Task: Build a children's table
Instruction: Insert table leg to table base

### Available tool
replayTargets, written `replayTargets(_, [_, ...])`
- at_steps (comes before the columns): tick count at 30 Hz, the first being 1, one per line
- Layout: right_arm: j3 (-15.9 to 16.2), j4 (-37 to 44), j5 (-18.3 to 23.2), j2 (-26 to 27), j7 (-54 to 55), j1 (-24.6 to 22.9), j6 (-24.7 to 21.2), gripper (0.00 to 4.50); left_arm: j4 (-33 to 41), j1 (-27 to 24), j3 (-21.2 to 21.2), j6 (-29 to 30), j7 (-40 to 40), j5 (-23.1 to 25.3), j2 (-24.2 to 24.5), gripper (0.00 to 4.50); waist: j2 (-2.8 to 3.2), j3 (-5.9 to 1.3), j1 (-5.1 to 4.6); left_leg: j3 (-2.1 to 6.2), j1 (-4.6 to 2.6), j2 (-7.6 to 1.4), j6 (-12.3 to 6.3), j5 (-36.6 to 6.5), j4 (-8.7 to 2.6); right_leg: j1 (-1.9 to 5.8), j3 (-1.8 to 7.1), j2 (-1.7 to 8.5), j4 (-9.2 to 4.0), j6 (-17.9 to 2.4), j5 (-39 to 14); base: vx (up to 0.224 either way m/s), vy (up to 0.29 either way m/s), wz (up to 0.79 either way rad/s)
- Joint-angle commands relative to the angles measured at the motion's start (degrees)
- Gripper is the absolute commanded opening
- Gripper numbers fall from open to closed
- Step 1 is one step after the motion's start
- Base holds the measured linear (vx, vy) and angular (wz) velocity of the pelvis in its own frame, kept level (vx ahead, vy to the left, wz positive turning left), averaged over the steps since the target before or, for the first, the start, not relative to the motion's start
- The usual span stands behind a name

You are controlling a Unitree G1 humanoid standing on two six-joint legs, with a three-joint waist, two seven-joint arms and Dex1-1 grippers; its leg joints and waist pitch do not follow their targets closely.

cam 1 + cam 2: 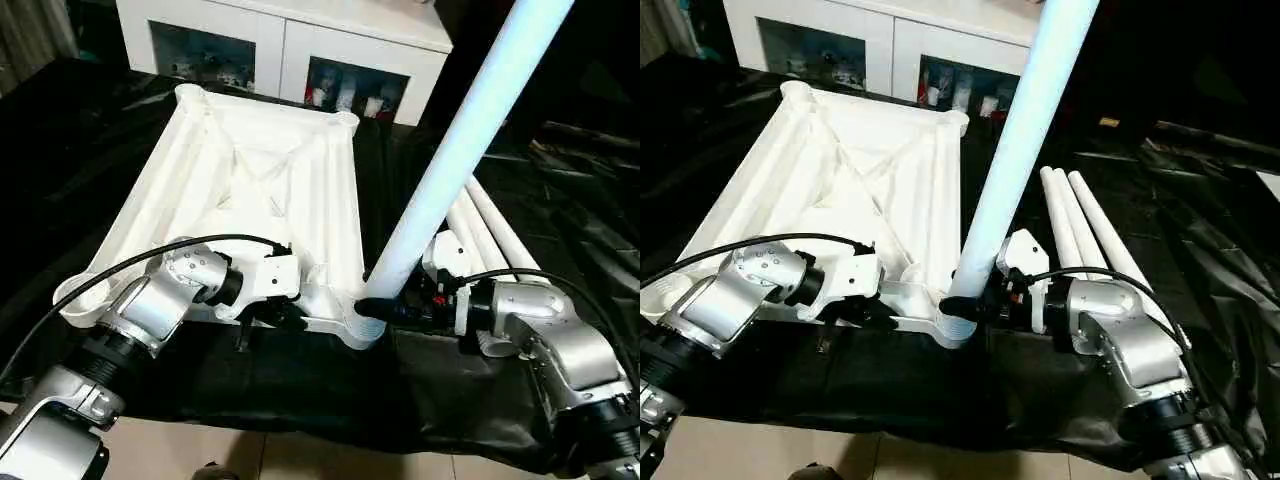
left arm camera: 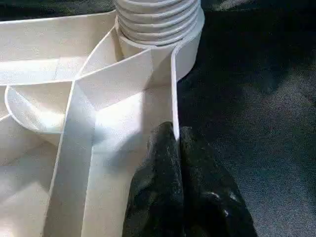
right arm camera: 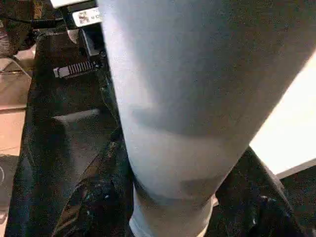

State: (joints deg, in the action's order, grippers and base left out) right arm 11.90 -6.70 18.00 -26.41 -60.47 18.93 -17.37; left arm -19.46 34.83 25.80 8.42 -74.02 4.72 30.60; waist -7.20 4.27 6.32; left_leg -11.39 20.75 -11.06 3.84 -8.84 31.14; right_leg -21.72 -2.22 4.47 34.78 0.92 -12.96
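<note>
The children's table top [image 1: 250, 170] lies upside down on the black cloth, ribbed underside up. My left gripper [image 1: 272, 314] is at its near edge; in the left wrist view its fingers [image 2: 163, 163] are shut on the thin rim wall [image 2: 174, 89]. A white leg [image 1: 470, 130] stands in the near right corner socket [image 1: 366, 328], leaning up and to the right, and its threaded end [image 2: 158, 19] sits in the socket. My right gripper [image 1: 388, 308] is shut on the leg just above the socket, its fingers [image 3: 94, 197] hugging the tube [image 3: 187, 98].
Three more white legs [image 1: 1090, 225] lie side by side on the cloth, right of the table top and behind my right arm. A white cabinet with glass doors [image 1: 280, 40] stands behind the work table. Bare floor [image 1: 300, 450] shows past the cloth's near edge.
</note>
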Motion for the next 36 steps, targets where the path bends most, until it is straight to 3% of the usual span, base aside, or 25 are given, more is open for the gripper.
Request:
replayTargets(1, [8.99, -8.63, -6.02, -0.55, -1.33, -4.55, -3.78, 1.84, -0.21, 0.51, 0.45, -0.02, 1.11, 1.42, 0.31, 0.00, 1.77, -1.26, -0.19, 1.61, -1.29, -2.92, 2.65, -22.70, -4.26, 0.26, 2.57, 3.96, -5.14, -9.87, -15.98, 0.000, 0.000, 0.00])
replayTargets(3, [9.32, -8.96, -6.26, -0.65, -1.80, -4.72, -3.01, 1.84, -0.32, 0.66, 0.49, -0.23, 0.95, 1.41, 0.30, 0.00, 1.76, -1.11, -0.27, 1.87, -1.59, -2.98, 3.10, -25.82, -4.39, -0.06, 2.63, 4.11, -5.56, -9.09, -20.48, 0.000, 0.000, 0.00])
replayTargets(6, [10.14, -9.40, -7.34, -1.31, -2.72, -5.41, -0.89, 1.84, -0.46, 0.65, 0.52, -0.70, 0.65, 1.38, 0.47, 0.00, 1.71, -1.26, -0.29, 1.99, -1.54, -3.02, 3.05, -25.86, -4.44, -0.01, 2.67, 4.05, -5.52, -8.95, -19.74, 0.000, 0.000, 0.00])
replayTargets(14, [10.65, -9.95, -6.70, -2.27, -7.37, -5.84, -0.05, 1.84, -0.51, 0.27, 1.18, -3.94, -3.34, -0.18, 0.83, 0.00, 1.57, -1.65, 0.03, 1.32, -1.40, -2.86, 0.95, -17.43, -3.93, 0.82, 2.53, 3.53, -4.24, -11.59, -6.30, 0.000, 0.000, 0.00])
replayTargets(17, [10.64, -9.97, -6.29, -2.52, -8.14, -5.80, -0.02, 1.84, -0.73, 0.40, 1.23, -4.49, -4.23, -0.65, 0.80, 0.00, 1.62, -1.61, 0.16, 1.20, -1.40, -2.81, 0.22, -15.34, -3.77, 1.14, 2.46, 3.54, -3.97, -12.38, -3.59, 0.000, 0.000, 0.00])
replayTargets(28, [10.83, -9.76, -6.42, -3.42, -11.40, -6.13, 0.63, 1.84, -5.57, 3.52, 1.46, -8.98, -8.55, -0.84, 1.26, 0.00, 1.90, -1.74, 0.28, 1.38, -1.85, -2.97, 1.20, -17.91, -4.01, 1.32, 2.45, 3.74, -4.22, -12.45, -6.60, 0.000, 0.000, 0.00])
replayTargets(36, [9.74, -10.59, -7.03, -2.41, -9.21, -6.49, 2.02, 1.84, -9.00, 4.99, 0.67, -10.69, -6.93, 0.35, 1.48, 0.00, 1.94, -1.76, 0.35, 1.37, -1.81, -2.95, 1.13, -17.17, -3.94, 1.44, 2.41, 3.74, -4.02, -12.89, -4.76, 0.000, 0.000, 0.00])
